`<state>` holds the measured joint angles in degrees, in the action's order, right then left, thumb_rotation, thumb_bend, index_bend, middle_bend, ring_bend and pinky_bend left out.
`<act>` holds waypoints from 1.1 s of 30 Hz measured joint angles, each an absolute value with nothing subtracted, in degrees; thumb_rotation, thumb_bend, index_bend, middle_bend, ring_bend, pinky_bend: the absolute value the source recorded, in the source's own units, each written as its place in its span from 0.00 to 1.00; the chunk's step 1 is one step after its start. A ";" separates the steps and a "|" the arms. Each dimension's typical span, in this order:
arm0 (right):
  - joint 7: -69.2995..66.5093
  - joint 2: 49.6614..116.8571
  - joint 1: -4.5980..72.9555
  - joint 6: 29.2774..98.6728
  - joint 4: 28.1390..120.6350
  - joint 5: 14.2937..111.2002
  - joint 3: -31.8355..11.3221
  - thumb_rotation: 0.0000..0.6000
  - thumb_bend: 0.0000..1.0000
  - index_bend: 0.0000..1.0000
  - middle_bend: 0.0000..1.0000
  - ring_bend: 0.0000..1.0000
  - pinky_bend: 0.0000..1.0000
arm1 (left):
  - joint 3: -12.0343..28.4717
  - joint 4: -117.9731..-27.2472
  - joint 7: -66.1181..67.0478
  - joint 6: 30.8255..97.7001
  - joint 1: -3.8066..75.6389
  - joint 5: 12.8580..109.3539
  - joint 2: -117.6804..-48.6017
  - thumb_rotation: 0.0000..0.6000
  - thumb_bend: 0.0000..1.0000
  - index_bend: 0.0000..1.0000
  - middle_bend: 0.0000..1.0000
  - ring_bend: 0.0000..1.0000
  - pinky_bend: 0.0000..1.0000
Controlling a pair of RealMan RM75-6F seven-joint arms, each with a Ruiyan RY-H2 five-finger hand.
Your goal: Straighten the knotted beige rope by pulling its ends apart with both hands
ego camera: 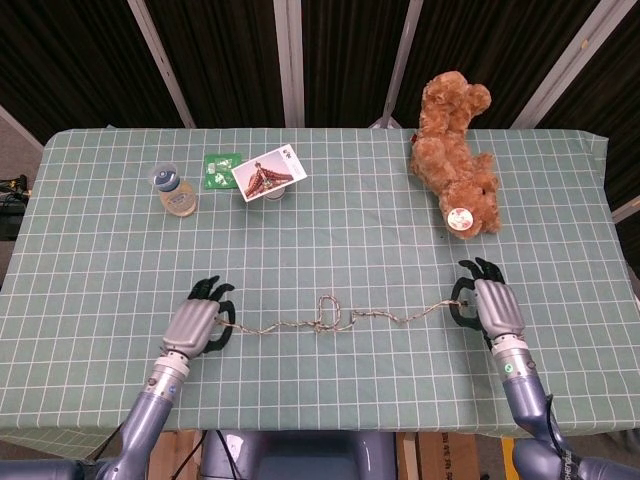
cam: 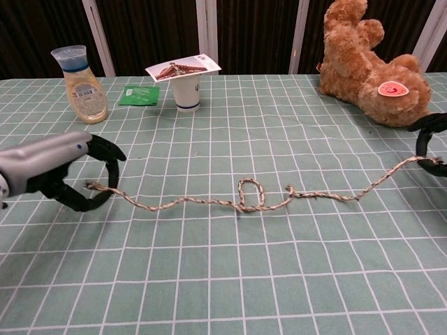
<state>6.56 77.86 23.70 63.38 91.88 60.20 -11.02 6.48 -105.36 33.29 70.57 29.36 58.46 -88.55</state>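
Running left to right across the near half of the table (ego camera: 100, 250), the rope (ego camera: 380, 318) lies nearly straight, its long axis roughly parallel to the table's front edge, with its right end slightly farther back than its left. It is not quite taut: it waves gently along its length, and near its middle one small upright loop (cam: 250, 194) stands out from the line, with a small kink just to the right of it. In the chest view the strand rises toward the right as it nears the far end.

The left hand (ego camera: 197, 322) holds the rope's left end, fingers curled around it with the thumb closing beneath, the palm turned down toward the cloth. The right hand (ego camera: 492, 303) holds the right end the same way, fingers hooked over the strand; in the chest view only its dark fingertips (cam: 427, 125) show at the frame's edge, with the rope running up to them. The two hands are well apart, one at each end of the rope.

Farther back, a teddy bear (ego camera: 455, 155) lies on its side at the right. At the back left stand a bottle (ego camera: 174, 191), a green packet (ego camera: 220, 168) lying flat, and a white cup (cam: 186, 93) with a card (cam: 183, 68) resting across its top.
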 measured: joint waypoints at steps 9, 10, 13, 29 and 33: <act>2.15 72.83 20.44 64.53 92.06 59.96 -11.14 1.00 0.47 0.61 0.18 0.00 0.00 | 6.41 -106.59 22.71 70.77 25.87 62.25 -74.98 1.00 0.56 0.56 0.16 0.00 0.00; 1.85 72.65 20.21 64.63 92.02 59.98 -11.08 1.00 0.47 0.61 0.18 0.00 0.00 | 6.36 -106.53 21.52 70.77 25.47 62.55 -74.11 1.00 0.56 0.56 0.16 0.00 0.00; 1.10 72.18 19.46 64.84 91.74 60.08 -10.77 1.00 0.47 0.61 0.18 0.00 0.00 | 6.21 -106.15 17.99 70.77 24.22 63.44 -72.03 1.00 0.56 0.56 0.16 0.00 0.00; 1.72 73.39 18.60 64.68 88.82 59.74 -9.89 1.00 0.47 0.61 0.19 0.00 0.00 | 4.37 -100.78 11.39 70.80 20.47 64.93 -71.90 1.00 0.57 0.56 0.16 0.00 0.00; 2.75 74.47 18.42 65.76 87.82 59.30 -10.11 1.00 0.47 0.61 0.19 0.00 0.00 | 4.16 -99.04 9.75 70.80 19.67 64.72 -72.65 1.00 0.57 0.56 0.16 0.00 0.00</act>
